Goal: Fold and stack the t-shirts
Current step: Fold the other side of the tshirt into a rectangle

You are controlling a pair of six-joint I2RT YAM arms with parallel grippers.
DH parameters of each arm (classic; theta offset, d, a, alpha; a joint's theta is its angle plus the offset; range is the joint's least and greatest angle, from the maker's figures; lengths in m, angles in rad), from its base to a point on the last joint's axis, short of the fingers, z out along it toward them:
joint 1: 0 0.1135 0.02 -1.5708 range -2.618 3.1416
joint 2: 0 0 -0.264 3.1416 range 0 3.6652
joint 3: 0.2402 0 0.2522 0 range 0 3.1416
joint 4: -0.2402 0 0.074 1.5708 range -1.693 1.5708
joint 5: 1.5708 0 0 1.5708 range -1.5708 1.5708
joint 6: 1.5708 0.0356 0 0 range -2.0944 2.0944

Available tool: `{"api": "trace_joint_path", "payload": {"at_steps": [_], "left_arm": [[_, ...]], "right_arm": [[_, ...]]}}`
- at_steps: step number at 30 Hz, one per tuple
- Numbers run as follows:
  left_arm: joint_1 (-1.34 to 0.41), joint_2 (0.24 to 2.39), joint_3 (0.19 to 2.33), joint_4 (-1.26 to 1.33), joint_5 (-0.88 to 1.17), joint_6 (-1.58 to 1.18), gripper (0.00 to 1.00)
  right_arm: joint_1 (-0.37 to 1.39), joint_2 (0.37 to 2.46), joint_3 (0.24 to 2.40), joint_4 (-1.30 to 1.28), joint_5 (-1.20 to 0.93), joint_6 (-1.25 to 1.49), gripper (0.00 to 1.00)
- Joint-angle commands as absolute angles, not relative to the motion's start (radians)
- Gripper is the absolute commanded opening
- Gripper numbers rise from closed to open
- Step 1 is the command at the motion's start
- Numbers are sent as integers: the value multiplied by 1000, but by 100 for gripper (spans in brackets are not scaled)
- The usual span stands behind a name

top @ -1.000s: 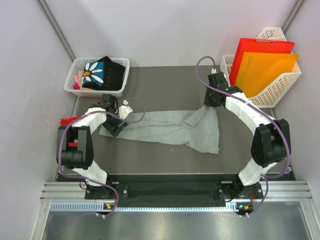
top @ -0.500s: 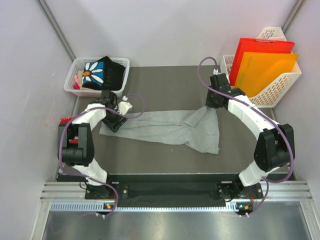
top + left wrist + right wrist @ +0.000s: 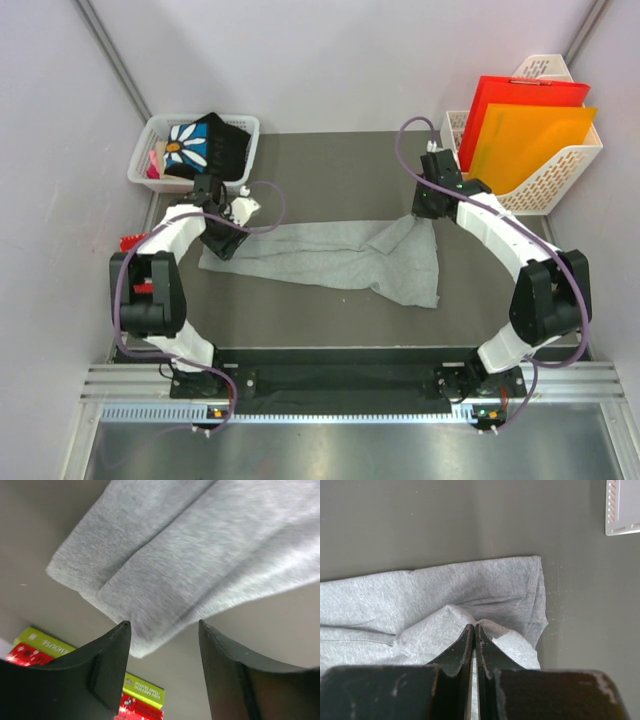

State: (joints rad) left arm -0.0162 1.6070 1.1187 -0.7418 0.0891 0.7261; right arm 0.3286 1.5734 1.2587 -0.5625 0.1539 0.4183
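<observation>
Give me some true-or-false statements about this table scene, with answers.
1. The grey shirt lies spread on the table. True.
2. The black daisy shirt lies on the grey one. False: it sits in the white basket.
3. The left gripper is open. True.
4. The right gripper is wide open. False: it is shut, pinching the grey shirt.
5. The rack holds blue folders. False: a red folder and an orange folder.

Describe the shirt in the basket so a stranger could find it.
At the table's far left corner stands a white basket. A black t-shirt lies bundled inside it. Its white daisy on blue sets it apart from the plain grey t-shirt spread on the table.
</observation>
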Motion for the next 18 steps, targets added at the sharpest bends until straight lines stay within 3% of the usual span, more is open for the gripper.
{"api": "trace_joint_path", "payload": {"at_steps": [1, 8, 18], "left_arm": [[38, 1690, 1169, -683, 103, 706, 61], [58, 1704, 1163, -654, 107, 703, 54], [67, 1706, 1137, -647, 117, 704, 23]], "right_arm": [[318, 1520, 1247, -528, 155, 402, 0], [318, 1519, 1239, -526, 156, 403, 0], [318, 1516, 1241, -529, 156, 406, 0]]}}
